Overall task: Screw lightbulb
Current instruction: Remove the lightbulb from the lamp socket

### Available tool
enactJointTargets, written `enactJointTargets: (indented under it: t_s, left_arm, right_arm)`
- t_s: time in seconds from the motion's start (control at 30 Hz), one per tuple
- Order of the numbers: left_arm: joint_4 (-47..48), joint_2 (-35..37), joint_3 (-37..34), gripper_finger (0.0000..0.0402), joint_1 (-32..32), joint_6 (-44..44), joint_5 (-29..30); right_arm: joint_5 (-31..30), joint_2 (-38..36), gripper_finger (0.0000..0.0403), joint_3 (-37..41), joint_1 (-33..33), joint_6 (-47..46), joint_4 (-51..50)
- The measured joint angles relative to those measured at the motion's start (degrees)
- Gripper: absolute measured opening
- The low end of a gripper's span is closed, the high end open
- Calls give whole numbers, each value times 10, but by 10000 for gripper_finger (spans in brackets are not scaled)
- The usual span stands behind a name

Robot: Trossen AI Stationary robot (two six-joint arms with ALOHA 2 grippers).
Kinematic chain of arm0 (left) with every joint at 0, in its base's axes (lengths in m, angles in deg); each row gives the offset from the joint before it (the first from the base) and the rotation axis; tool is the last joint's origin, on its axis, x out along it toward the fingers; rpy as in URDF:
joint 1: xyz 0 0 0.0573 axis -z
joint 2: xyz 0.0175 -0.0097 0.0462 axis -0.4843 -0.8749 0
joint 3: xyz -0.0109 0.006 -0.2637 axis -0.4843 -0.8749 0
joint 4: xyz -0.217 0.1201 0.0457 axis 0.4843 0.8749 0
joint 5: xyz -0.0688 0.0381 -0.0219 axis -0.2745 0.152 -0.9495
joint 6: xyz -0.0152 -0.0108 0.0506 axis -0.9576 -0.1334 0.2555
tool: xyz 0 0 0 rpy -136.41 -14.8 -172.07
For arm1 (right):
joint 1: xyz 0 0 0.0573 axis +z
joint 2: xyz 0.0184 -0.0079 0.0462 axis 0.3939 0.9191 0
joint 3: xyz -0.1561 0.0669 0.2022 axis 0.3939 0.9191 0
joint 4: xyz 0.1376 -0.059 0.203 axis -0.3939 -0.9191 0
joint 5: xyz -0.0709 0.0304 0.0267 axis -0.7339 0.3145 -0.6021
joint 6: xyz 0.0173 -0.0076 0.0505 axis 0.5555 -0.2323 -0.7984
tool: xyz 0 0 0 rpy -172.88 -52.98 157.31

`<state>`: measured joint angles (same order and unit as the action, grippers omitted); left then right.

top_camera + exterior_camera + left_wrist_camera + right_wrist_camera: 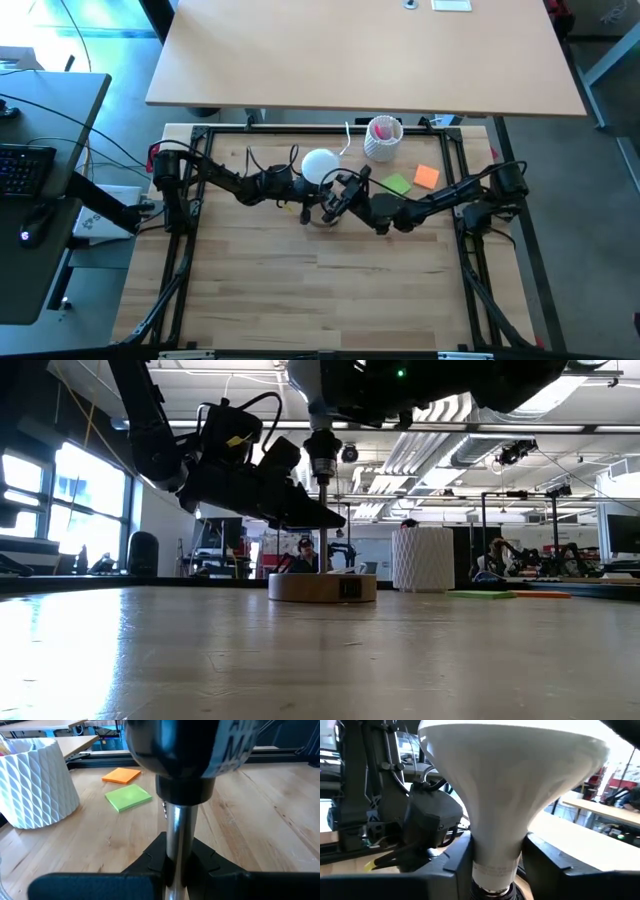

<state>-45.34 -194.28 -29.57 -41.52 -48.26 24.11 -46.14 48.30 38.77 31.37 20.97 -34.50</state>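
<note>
The white lightbulb (320, 165) stands upright, globe up, with its base in the black socket (185, 760) of a small lamp. The lamp has a metal stem (323, 510) on a round wooden base (322, 587), mid-table. My left gripper (175, 870) comes in from the table's left, low, and is shut on the stem. My right gripper (497, 865) comes in level from the right, higher up, and is closed around the bulb's narrow neck. In the low view the bulb is mostly cut off by the top edge. My left gripper pinches the lamp's metal stem (176, 845) between its two fingers, below the socket. The fingers reach in almost level from the table's left and lie across the upright stem. The lamp stands on its wooden base on the table. My right gripper has the bulb's neck (497, 852) between its two fingers (452, 860), just above the screw base. The fingers come in level from the table's right, across the neck. The bulb stays upright with its base in the socket.
A white ribbed cup (383, 138) with pink contents stands at the far side. A green note pad (398, 184) and an orange one (427, 177) lie to its right. The near half of the wooden table (320, 290) is bare. A large desk (360, 50) lies beyond the far edge.
</note>
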Motion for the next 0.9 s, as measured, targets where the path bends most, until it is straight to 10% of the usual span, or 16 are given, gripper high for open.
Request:
enactJointTargets:
  t_s: [0.5,0.9]
  left_arm:
    - [5,0,0,30,-1,2,9]
    - [4,-1,1,30,-1,13,2]
  right_arm:
    - [189,-63,122,2,-68,-40,-135]
    - [656,-98,122,2,-237,-109,-207]
